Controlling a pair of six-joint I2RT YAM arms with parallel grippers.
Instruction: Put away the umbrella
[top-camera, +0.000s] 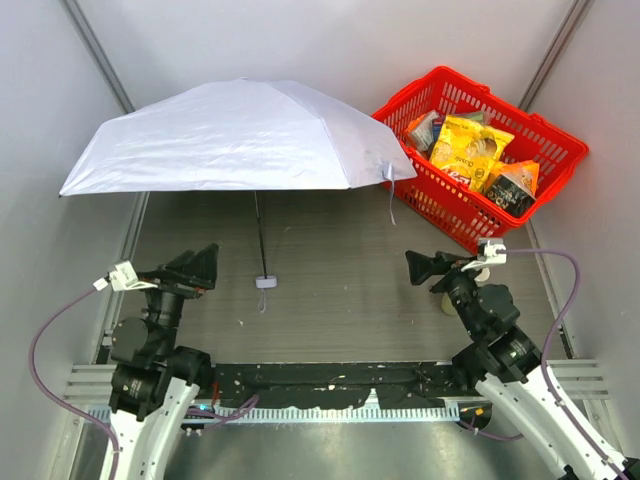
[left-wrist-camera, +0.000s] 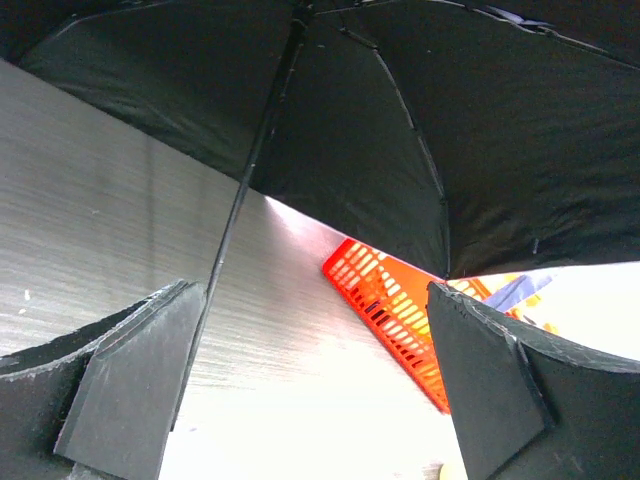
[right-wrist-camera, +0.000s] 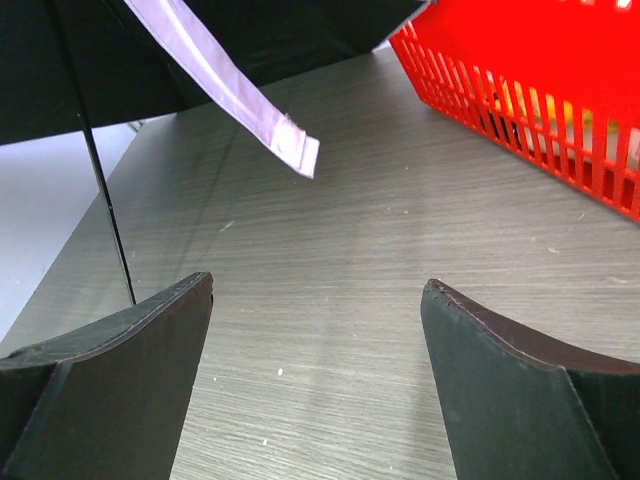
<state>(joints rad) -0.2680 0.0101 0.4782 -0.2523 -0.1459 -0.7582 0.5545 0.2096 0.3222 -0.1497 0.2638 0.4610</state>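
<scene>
Your umbrella (top-camera: 235, 135) is open on the tabletop (top-camera: 340, 260), toward the far left. Its pale lavender canopy (top-camera: 200, 140) spreads wide across the back of the work area. The thin black shaft (top-camera: 260, 235) runs down from under the canopy toward you and ends at the small pale handle (top-camera: 266, 282). The handle is low over the tabletop, between the two arms and nearer your left one. Whether it actually rests on the surface is not clear from above.

A narrow lavender strap (top-camera: 391, 200) hangs from the canopy's right edge. That edge reaches the near-left corner of the red basket (top-camera: 560, 150). You cannot tell whether fabric and basket touch. The basket sits at the far right, with snack bags (top-camera: 470, 150) inside.

Your left end effector (top-camera: 208, 268) is spread wide and holds nothing. It is raised high, just left of the handle and apart from it. Its wrist view looks up at the dark underside of the canopy, with the shaft crossing past the left finger (left-wrist-camera: 130, 390).

Your right end effector (top-camera: 413, 268) is also wide apart and holds nothing. It is raised well above the tabletop, well right of the handle and in front of the basket. Its wrist view shows bare tabletop between the fingers (right-wrist-camera: 120, 390), with the strap dangling above and the basket wall at upper right.
</scene>
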